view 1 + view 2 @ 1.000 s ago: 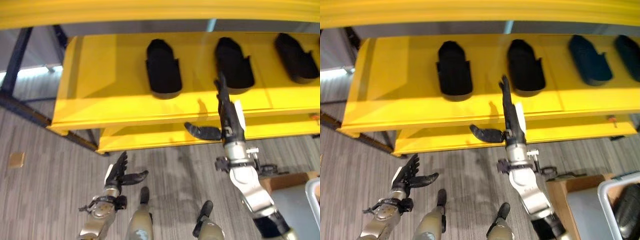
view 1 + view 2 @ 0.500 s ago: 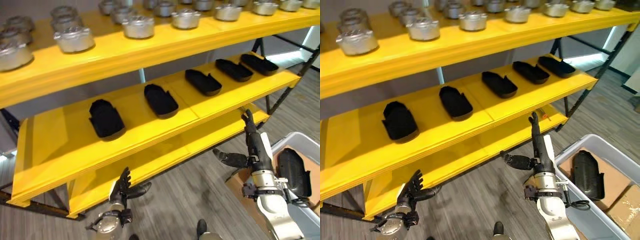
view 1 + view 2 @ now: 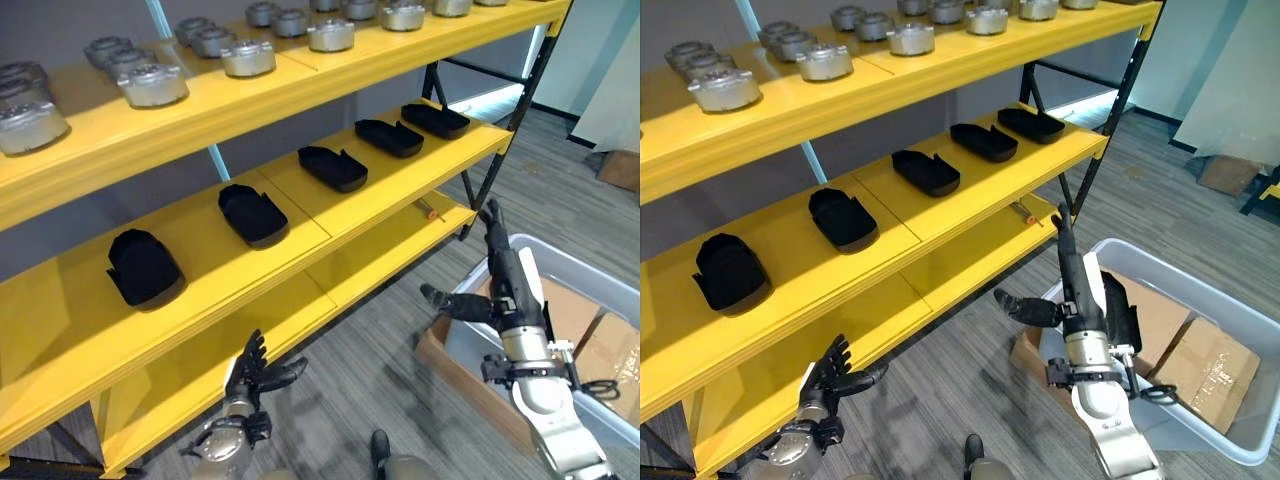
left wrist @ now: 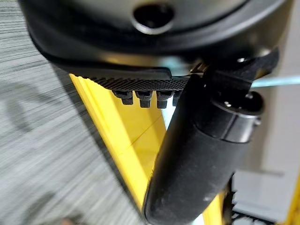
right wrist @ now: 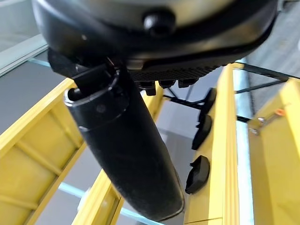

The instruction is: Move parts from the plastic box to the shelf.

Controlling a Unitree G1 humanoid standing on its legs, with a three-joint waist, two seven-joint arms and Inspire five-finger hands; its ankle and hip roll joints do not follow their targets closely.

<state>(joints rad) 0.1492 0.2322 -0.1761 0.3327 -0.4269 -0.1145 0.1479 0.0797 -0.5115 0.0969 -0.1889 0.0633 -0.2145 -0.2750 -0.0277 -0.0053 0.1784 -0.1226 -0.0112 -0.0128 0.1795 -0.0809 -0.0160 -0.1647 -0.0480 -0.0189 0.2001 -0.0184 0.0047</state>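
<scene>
Your right hand is raised between the yellow shelf and the plastic box, fingers straight up, thumb stuck out sideways, holding nothing. The one black part left in the box sits just behind that hand, partly hidden by it; hand and part look apart, but you can't confirm the gap from these views. The box sits on the floor at your right, with brown cardboard inside it and a cardboard box beside its near wall.

Your left hand is low at the left, next to the bottom shelf board, fingers spread and loose, empty.

Counts on the shelf:
- Middle board: five black parts in a row, all lying flat and apart from each other.
- Top board: silver metal parts in three rows; you see around seventeen, but the far ones are cut off, so no exact count.
- Bottom board: one small orange-handled tool near its right end.

Right wrist view shows three of the black parts edge-on on the middle board, past the thumb.
</scene>
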